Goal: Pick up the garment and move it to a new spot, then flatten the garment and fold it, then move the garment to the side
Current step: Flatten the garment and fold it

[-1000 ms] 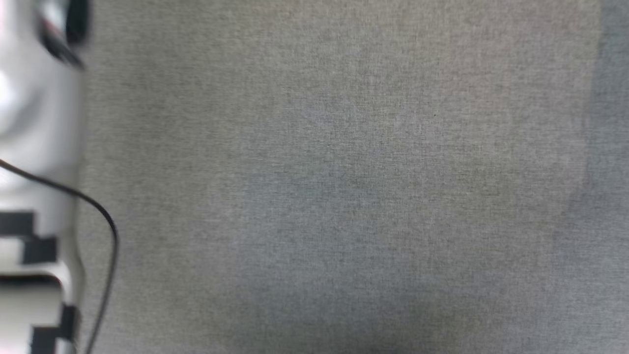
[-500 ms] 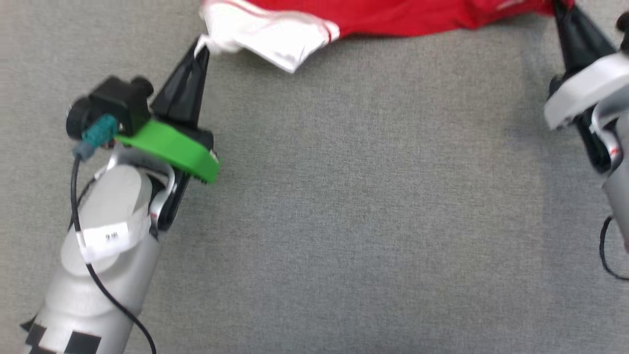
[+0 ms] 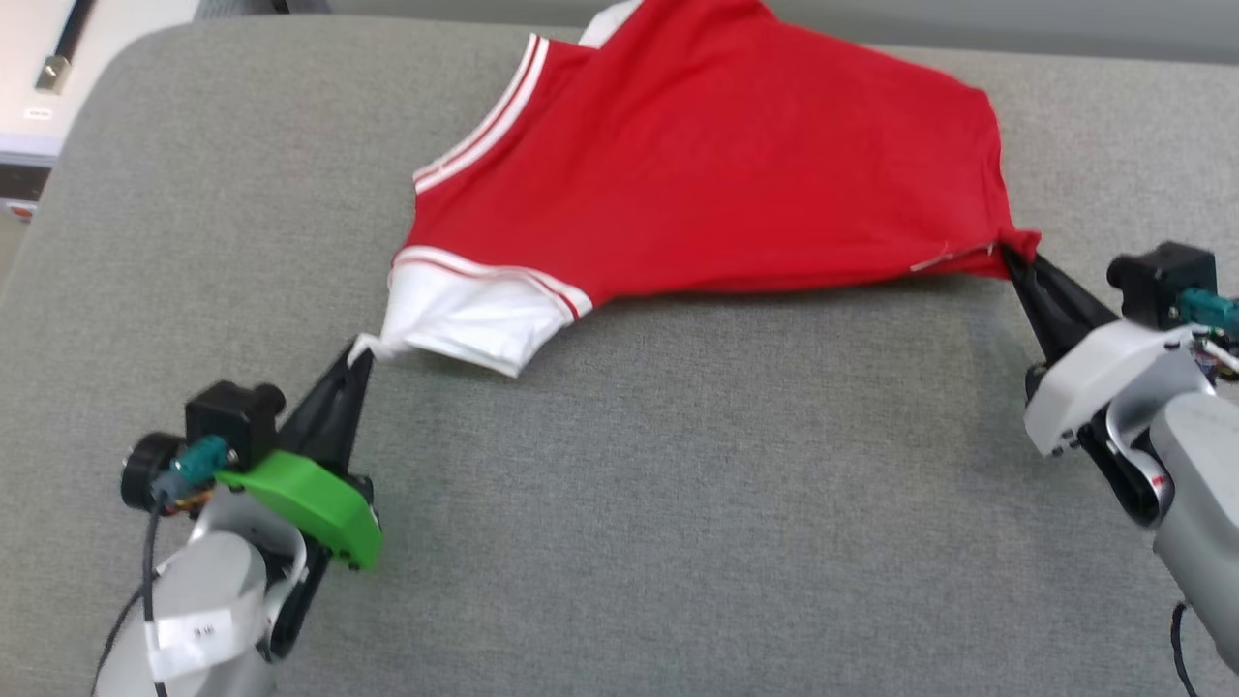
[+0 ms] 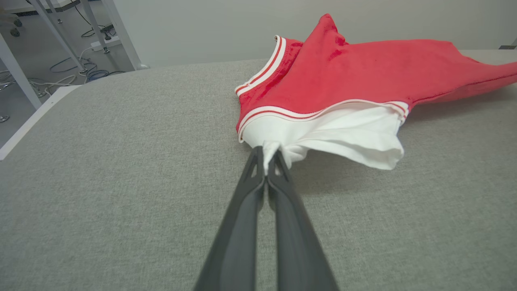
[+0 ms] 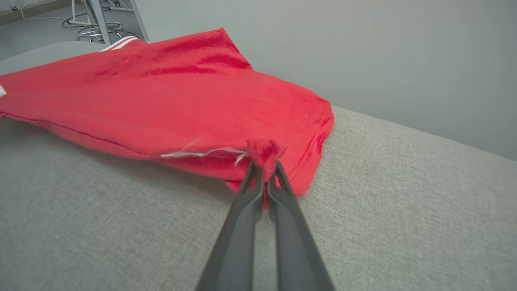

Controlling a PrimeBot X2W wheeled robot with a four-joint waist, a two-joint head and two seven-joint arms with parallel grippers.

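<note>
Both grippers are clamping the garment (image 3: 697, 184): the left gripper (image 3: 360, 354) is pinching the white sleeve (image 3: 465, 324) at its hem, and the right gripper (image 3: 1012, 255) is pinching a red corner. The soft, wrinkled jersey is lying spread between and beyond their fingertips on the table's (image 3: 678, 503) grey woven covering.

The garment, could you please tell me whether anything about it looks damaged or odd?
A pale loose strand trails along the garment beside the red corner pinched in the right gripper; it may be a pulled thread or a tag. Otherwise nothing stands out.
</note>
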